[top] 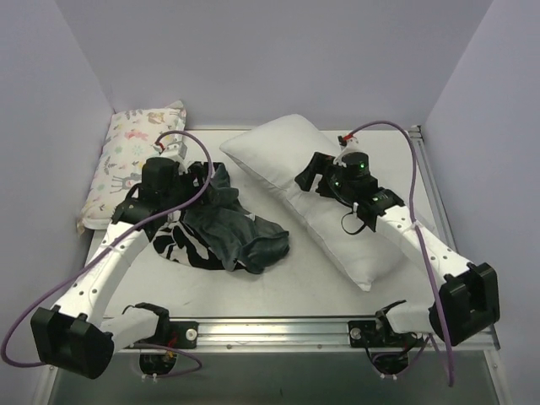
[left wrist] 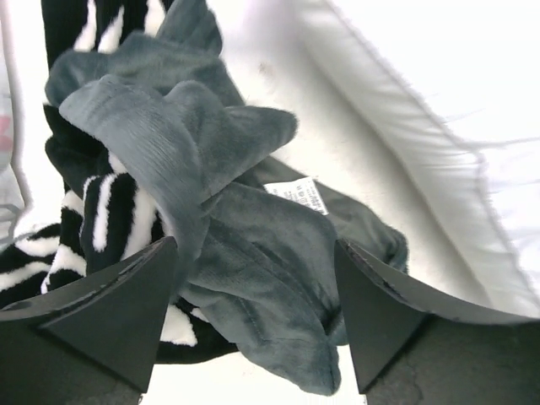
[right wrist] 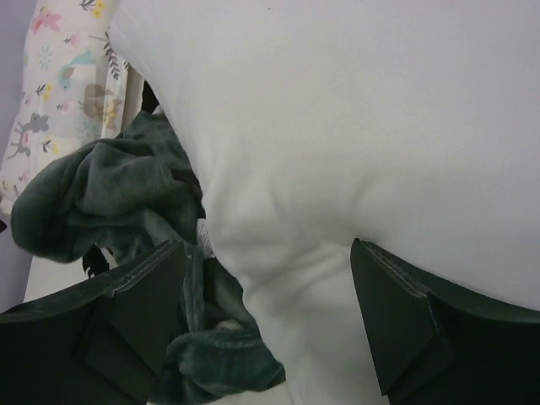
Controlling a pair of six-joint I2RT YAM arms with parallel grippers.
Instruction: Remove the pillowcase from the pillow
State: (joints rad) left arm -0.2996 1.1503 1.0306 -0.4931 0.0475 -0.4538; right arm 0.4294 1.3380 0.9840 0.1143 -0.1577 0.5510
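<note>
Straddling pillowcase [left wrist: 245,253], left fingers [left wrist: 110,312] apart

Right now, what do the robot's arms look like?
The left arm and right arm are white with chunky black joints. A purple cable runs along each. The left tool and right tool have black wedge fingers. Green lights glow near the right wrist.

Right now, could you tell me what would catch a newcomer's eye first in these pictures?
The crumpled pillowcase, zebra stripes and dark plush, lies heaped left of centre on the table. The bare white pillow stretches diagonally to its right, fully out of its cover, and a pastel animal-print pillow lies along the far left edge.
</note>
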